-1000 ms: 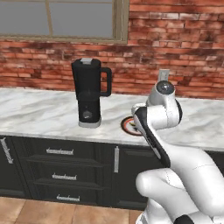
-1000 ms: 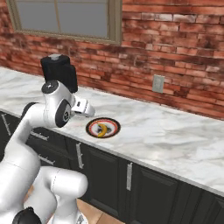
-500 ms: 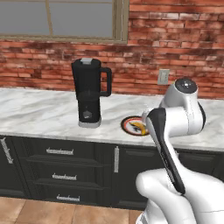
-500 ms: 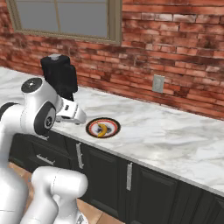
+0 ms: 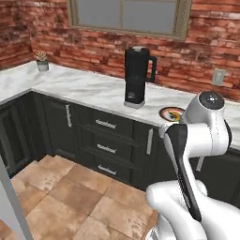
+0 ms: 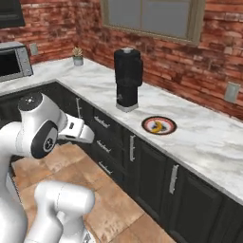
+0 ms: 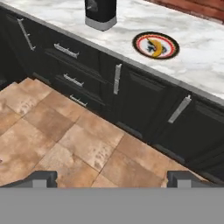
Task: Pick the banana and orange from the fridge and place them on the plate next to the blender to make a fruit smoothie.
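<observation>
1. The plate (image 6: 159, 125) sits on the marble tabletop (image 6: 209, 137), near its front edge and off to one side of the blender (image 6: 127, 78), with a clear strip of marble between the two.
2. The banana (image 7: 155, 47) lies on the plate, a small yellow curve across the white centre. In the left base view the plate (image 5: 171, 114) is partly covered by the arm's big white joint.
3. The blender (image 5: 137, 75) stands upright near the front edge of the tabletop, handle turned towards the plate side, nothing crowding it.
4. The gripper (image 7: 112, 176) hangs out over the tiled floor (image 7: 65, 135), looking down at the dark cabinet fronts and across to the tabletop. Its jaws stand wide apart with nothing between them, just floor tiles showing in the gap.
5. Between the gripper and the plate come the black drawers (image 7: 70, 65) and cabinet doors with their pale handles; the tabletop edge runs above them.
6. Away down the tabletop, a small potted plant (image 5: 42, 61) sits near the corner by the wall, well apart from the blender.
7. In the right base view a microwave (image 6: 14, 60) shows at the far left on the other leg of the tabletop, and a wall outlet (image 6: 231, 91) sits on the brick beyond the plate.
8. A window (image 5: 129, 14) is set in the wall above the blender.
</observation>
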You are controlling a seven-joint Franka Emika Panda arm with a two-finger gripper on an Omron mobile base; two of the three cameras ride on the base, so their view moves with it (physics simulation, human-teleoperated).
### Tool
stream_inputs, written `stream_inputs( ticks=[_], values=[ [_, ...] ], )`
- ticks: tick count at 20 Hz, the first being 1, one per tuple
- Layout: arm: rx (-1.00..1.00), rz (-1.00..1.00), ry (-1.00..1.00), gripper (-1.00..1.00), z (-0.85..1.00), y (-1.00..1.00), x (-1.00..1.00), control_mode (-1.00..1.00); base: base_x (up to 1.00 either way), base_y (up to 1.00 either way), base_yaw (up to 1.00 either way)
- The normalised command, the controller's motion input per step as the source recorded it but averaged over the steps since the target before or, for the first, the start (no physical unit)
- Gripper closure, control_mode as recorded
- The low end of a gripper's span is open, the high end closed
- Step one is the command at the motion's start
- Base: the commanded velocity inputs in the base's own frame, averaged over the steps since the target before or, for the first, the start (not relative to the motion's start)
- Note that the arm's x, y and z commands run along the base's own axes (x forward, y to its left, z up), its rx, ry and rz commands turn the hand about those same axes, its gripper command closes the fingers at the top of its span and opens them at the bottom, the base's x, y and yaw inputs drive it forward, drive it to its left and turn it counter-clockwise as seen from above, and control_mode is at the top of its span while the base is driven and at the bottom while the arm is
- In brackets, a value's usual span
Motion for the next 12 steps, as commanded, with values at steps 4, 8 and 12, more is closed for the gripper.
stream_inputs(
  ticks=[4, 8, 12],
  values=[
    [0.00, 0.00, 0.00, -1.00, 0.00, 0.00, 0.00, 1.00, -0.82, -0.16, 0.89],
    [0.00, 0.00, 0.00, -1.00, 0.00, 0.00, 0.00, 1.00, -0.43, 0.62, 0.86],
    [0.00, 0.00, 0.00, -1.00, 0.00, 0.00, 0.00, 1.00, -0.09, 1.00, 0.68]
  ],
)
